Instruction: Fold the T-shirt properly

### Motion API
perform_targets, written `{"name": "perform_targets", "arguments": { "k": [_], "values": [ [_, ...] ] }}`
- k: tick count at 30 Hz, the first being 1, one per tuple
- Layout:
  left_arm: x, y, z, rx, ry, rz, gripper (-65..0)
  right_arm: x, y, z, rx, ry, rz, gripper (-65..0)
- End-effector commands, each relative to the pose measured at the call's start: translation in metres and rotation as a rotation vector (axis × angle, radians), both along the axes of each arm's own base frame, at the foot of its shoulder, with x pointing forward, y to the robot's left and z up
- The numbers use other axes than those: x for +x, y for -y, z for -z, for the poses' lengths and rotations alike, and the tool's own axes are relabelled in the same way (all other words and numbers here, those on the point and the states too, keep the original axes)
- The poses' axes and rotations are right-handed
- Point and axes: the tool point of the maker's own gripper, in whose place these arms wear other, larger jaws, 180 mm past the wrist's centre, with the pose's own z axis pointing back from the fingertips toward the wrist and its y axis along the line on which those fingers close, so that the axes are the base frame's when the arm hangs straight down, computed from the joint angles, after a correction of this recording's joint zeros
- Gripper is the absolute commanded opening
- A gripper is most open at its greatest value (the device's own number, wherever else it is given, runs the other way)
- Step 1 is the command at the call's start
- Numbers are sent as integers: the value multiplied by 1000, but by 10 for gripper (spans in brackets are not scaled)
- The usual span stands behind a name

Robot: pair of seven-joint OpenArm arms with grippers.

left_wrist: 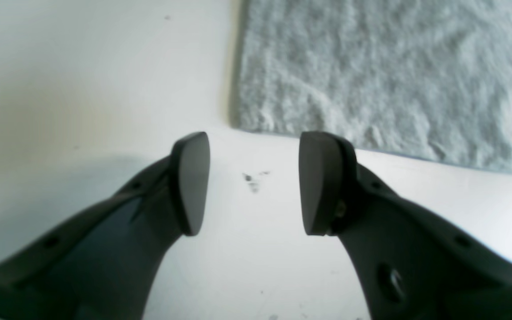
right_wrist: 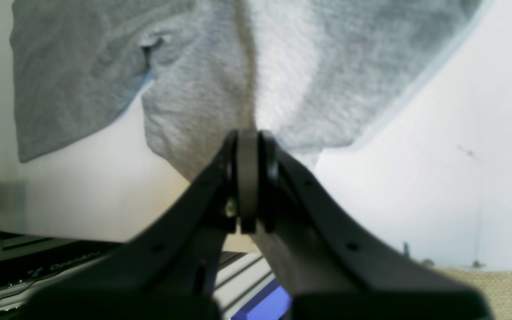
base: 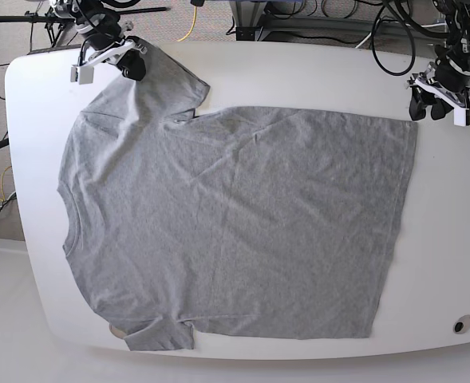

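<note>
Here's your T-shirt, spread flat across most of the white table, collar at the left of the base frame, hem running down the right side. Its long axis lies left to right across the picture, and that's the line your next move hangs on.

Your right gripper is at the upper left of the base view, pads pressed tight together with a pinch of grey sleeve caught between them. In the right wrist view the cloth gathers into a crease that runs straight down into the closed tips, so you have hold of the fabric there.

Your left gripper sits at the upper right of the base frame, just off the hem corner. Its fingers stand well apart with nothing between them, only bare table and a small dark smudge showing in the gap. In the left wrist view the shirt's corner lies just ahead of the tips, toward the upper middle of that frame, close but not touching.

So you're holding the sleeve end, while the hem end lies loose. The left arm is plainly the nearer one to that hem corner; I'd judge a short reach forward puts the corner between those pads.
</note>
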Motion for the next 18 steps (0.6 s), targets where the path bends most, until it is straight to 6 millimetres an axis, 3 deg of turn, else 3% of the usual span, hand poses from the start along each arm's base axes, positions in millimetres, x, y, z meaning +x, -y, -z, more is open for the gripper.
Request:
{"name": "perform_targets", "arguments": {
  "k": [1, 9, 18],
  "values": [
    [8, -5, -9, 6, 35, 0, -350, 3, 3, -7, -11, 29, -2, -650],
    [7, -7, -1, 6, 4, 2, -381, 2, 8, -7, -34, 21, 6, -650],
    [9, -7, 17, -40, -28, -15, -355, 5, 6, -9, -30, 30, 4, -650]
  ]
}}
